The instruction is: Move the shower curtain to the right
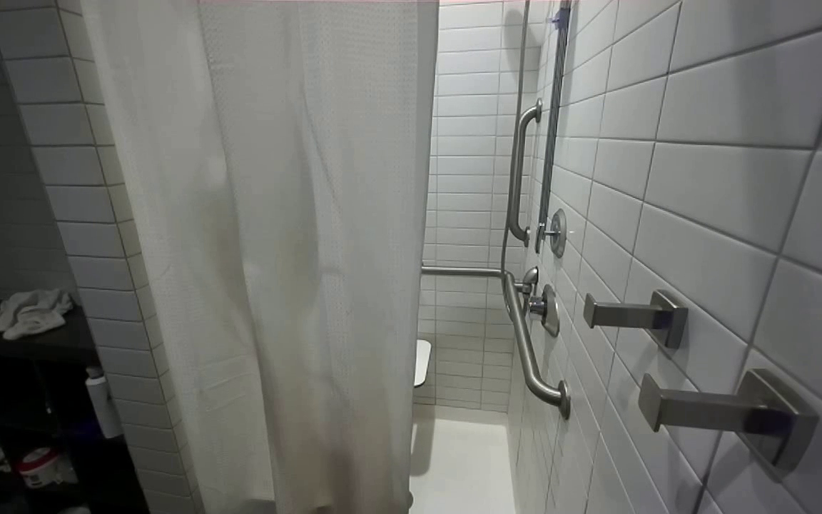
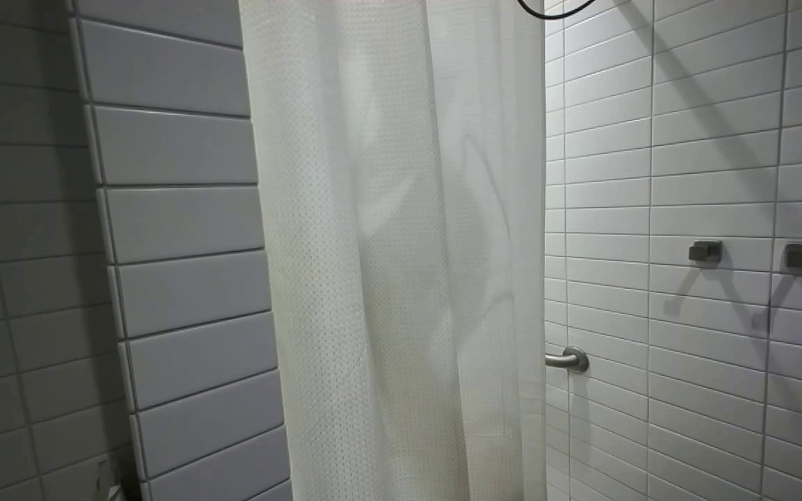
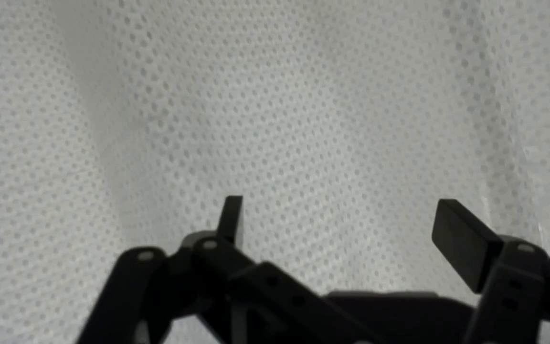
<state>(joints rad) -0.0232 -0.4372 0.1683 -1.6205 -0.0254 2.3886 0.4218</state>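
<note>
The shower curtain [image 1: 275, 250] is a tall off-white sheet with long vertical folds, dingier toward its bottom. It hangs across the left and middle of both exterior views [image 2: 401, 250], its right edge free beside the open shower. In the wrist view the curtain's dotted fabric [image 3: 280, 119] fills the background. My gripper [image 3: 339, 205] shows only in the wrist view. Its two black fingers are wide apart, with curtain fabric behind and between them and no fold pinched. I cannot tell whether the fingers touch the fabric.
Right of the curtain is a tiled wall [image 1: 725, 193] with metal hooks [image 1: 625, 314] and bent grab bars [image 1: 525, 343]. A tiled wall end [image 2: 185, 223] stands left of the curtain. A dark shelf [image 1: 26, 350] is at far left. A black cable [image 2: 554, 15] hangs at the top.
</note>
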